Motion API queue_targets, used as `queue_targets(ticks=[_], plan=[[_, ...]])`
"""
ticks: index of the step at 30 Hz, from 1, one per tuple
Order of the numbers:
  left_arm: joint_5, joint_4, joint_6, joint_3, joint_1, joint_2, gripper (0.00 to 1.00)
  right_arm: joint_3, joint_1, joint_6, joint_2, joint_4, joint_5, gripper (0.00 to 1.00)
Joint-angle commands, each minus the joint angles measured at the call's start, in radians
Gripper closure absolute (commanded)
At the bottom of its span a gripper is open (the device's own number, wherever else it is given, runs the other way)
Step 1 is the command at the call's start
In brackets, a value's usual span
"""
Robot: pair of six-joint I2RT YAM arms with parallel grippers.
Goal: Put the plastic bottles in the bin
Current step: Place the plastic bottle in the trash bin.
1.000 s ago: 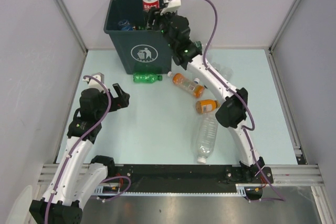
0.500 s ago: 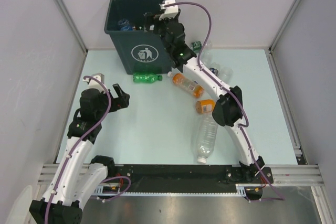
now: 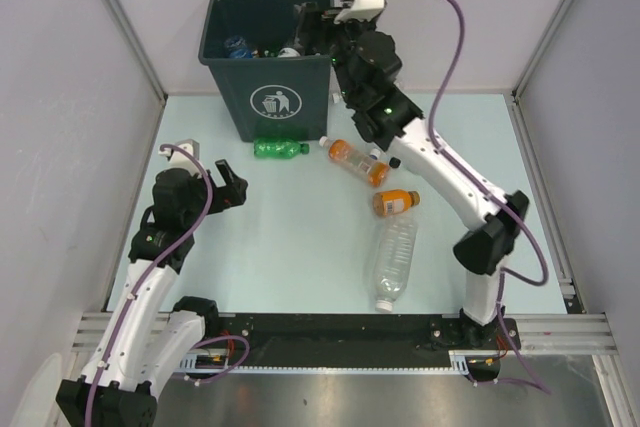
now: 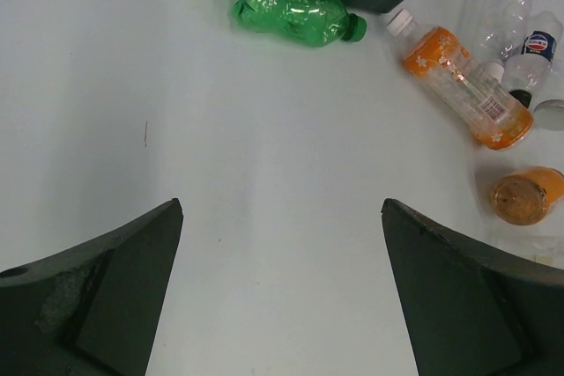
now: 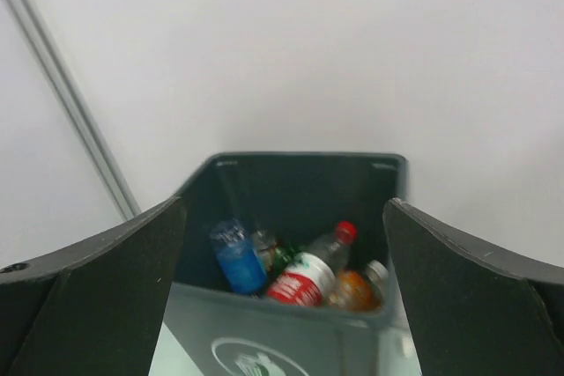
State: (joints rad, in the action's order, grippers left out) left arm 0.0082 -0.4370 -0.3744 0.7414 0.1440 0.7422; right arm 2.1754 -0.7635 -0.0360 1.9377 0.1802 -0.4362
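Observation:
The dark green-grey bin (image 3: pixel 262 97) stands at the back left of the table, with several plastic bottles inside. In the right wrist view a red-labelled bottle (image 5: pixel 308 277), a blue one (image 5: pixel 236 257) and an orange one (image 5: pixel 354 290) lie in the bin (image 5: pixel 300 161). My right gripper (image 3: pixel 308 29) hovers open and empty at the bin's right rim (image 5: pixel 284 202). On the table lie a green bottle (image 3: pixel 278 149), two orange bottles (image 3: pixel 358 162) (image 3: pixel 393 203) and a large clear bottle (image 3: pixel 392 259). My left gripper (image 3: pixel 235 190) is open and empty above bare table (image 4: pixel 280 204), short of the green bottle (image 4: pixel 295 15).
More clear bottles (image 4: pixel 520 33) lie behind the orange ones, partly hidden by the right arm in the top view. Grey walls with metal posts close the table on three sides. The right arm (image 3: pixel 440 162) arches over the bottles on the right.
The right gripper held a red-labelled bottle above the bin, opened and let it drop in. It has since drawn back to the right. The left arm has not moved.

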Motion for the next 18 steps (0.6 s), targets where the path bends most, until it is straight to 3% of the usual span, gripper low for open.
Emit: queue_targets(ticks=[1,10,16,18], plan=[[0.039,0.012,0.008,0.007,-0.007,0.009,0.00,-0.155,0.004,0.071,-0.199,-0.122,-0.144,0.00],[0.249,0.055,0.029,0.010,-0.004,0.016,0.00,-0.623,0.023,0.189,-0.588,-0.323,-0.280,0.00],[0.297,0.066,0.000,0.012,0.052,0.025,0.00,-0.698,0.102,0.333,-0.687,-0.623,-0.243,0.00],[0.267,0.076,-0.014,0.013,0.123,0.034,0.00,-0.726,0.142,0.392,-0.697,-0.723,-0.239,0.00]])
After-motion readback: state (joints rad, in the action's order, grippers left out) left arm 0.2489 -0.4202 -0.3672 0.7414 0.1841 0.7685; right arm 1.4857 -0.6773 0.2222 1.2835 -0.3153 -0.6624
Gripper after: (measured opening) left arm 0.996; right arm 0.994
